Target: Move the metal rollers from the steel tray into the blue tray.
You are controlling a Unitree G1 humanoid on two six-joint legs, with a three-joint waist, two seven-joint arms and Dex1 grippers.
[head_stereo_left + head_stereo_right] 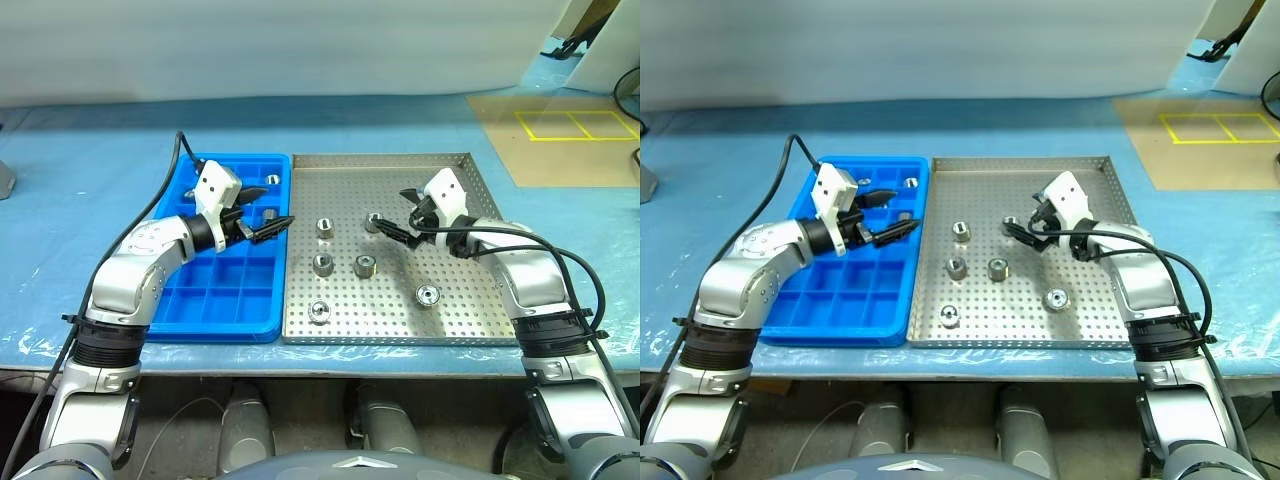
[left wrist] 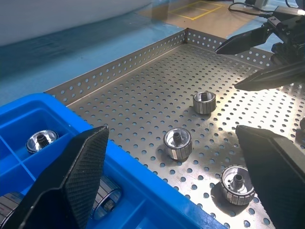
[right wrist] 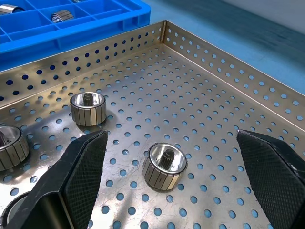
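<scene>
The steel tray (image 1: 455, 180) holds several metal rollers, among them one (image 1: 325, 227) near its left side and one (image 1: 428, 295) toward the front. My right gripper (image 1: 392, 212) hovers open just above the tray floor. One roller (image 3: 164, 166) lies between and just beyond its fingers, untouched, and another roller (image 3: 88, 108) stands further off. The blue tray (image 1: 215, 315) lies against the steel tray's left side, with rollers (image 1: 273, 181) in its far compartments. My left gripper (image 1: 280, 206) hangs open over the blue tray's right edge with nothing in it.
Both trays rest on a table covered in blue sheet (image 1: 90, 150). A tan mat with yellow tape squares (image 1: 575, 125) lies at the far right. Black cables run along both arms.
</scene>
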